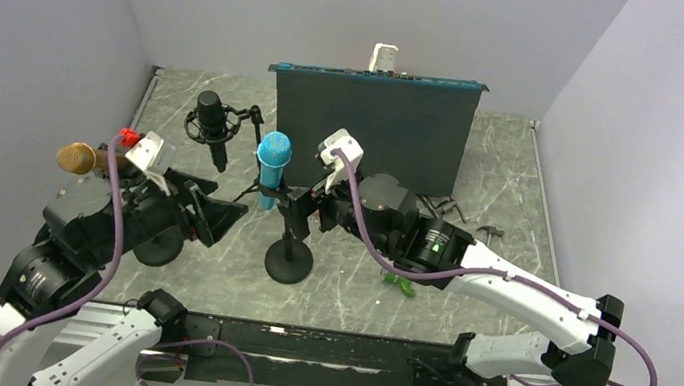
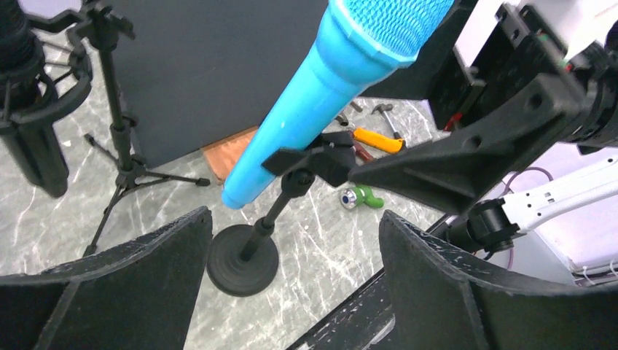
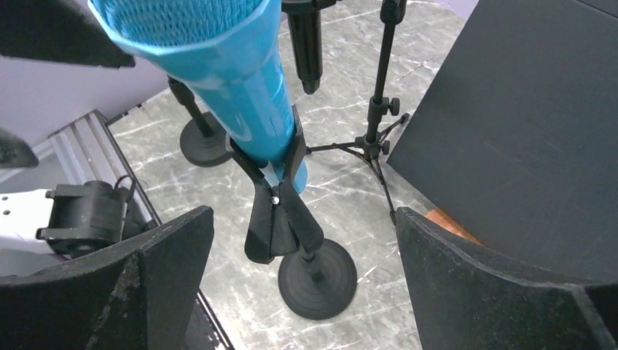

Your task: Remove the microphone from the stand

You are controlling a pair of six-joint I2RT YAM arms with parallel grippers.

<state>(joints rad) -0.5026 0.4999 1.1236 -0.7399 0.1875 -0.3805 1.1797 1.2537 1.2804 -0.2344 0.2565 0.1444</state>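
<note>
A blue microphone [image 1: 271,167] sits tilted in a black clip [image 1: 285,197] on a short black stand with a round base [image 1: 288,264]. My left gripper [image 1: 211,217] is open and empty, left of the stand and apart from it. In the left wrist view, the microphone [image 2: 321,95] and base [image 2: 242,259] lie ahead between my open fingers [image 2: 131,284]. My right gripper [image 1: 309,205] is open and empty, close to the clip on its right. In the right wrist view, the microphone [image 3: 233,80] and clip [image 3: 280,219] stand between and beyond my open fingers [image 3: 474,284].
A black studio microphone [image 1: 213,124] on a tripod stands at the back left. A gold microphone [image 1: 80,157] is on another stand at the left. A dark upright panel [image 1: 372,127] is behind. A green item [image 1: 399,283] and small tools [image 1: 442,207] lie right of the stand.
</note>
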